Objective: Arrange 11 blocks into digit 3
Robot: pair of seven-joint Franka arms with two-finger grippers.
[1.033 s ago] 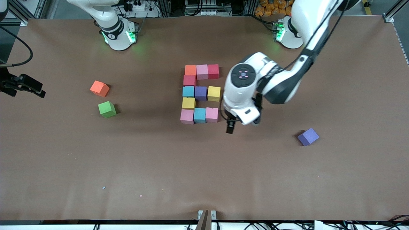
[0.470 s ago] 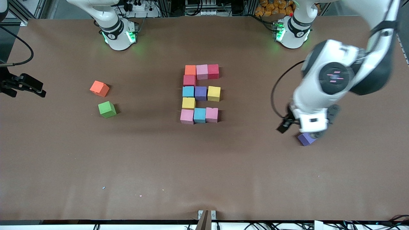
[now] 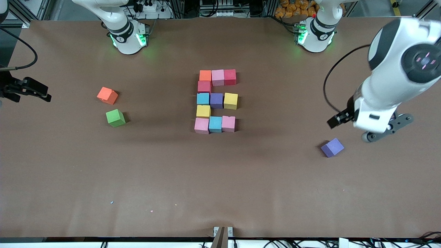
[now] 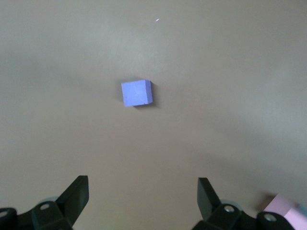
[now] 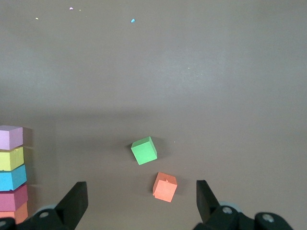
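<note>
Left gripper (image 4: 141, 203) hangs wide open and empty near the loose purple cube (image 3: 332, 147), apparently skewed.

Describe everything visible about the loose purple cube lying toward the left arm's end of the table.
The small matte purple cube looks like foam, with plain faces and clean edges. It sits flat on the brown table, turned askew to the table edges, nearer the front camera than the block figure. Nothing touches it.
</note>
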